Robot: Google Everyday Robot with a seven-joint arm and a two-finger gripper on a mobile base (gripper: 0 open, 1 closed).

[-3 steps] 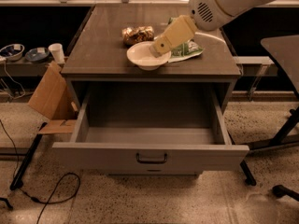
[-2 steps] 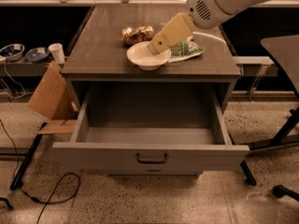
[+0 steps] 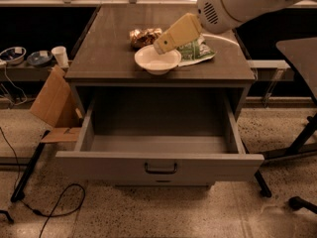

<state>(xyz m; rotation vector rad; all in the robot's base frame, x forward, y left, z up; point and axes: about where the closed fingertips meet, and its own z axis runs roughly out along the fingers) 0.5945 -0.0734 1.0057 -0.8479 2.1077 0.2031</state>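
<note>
The grey counter (image 3: 111, 56) carries the white bowl (image 3: 157, 61), which sits near the middle of the front edge and serves as the mark for everything else here. Below the bowl, the counter's one deep drawer (image 3: 158, 166) is pulled fully out toward the camera. Its inside shows nothing but bare floor.

Above and to the right of the bowl, the robot's thick white arm (image 3: 237, 3) comes in from the top right corner. Its tan claw (image 3: 159, 45) slants down and to the left from that arm, so its long axis runs from upper right to lower left. Its tip ends above the bowl's far rim. The bowl therefore lies directly beneath the tip and a little to the near side of it. It is round, so it has no long axis of its own. The claw grips nothing, but I cannot tell whether it is open or closed, or whether it touches the rim.

Well to the left of the bowl and lower, a cardboard flap (image 3: 52, 100) leans against the counter's side. Just right of the bowl lies a green snack bag (image 3: 199, 51), partly under the claw. Just behind the bowl, a little to the left, sits a crumpled brown packet (image 3: 143, 35). Far left of the bowl, off the counter, stands a small paper cup (image 3: 60, 56).
</note>
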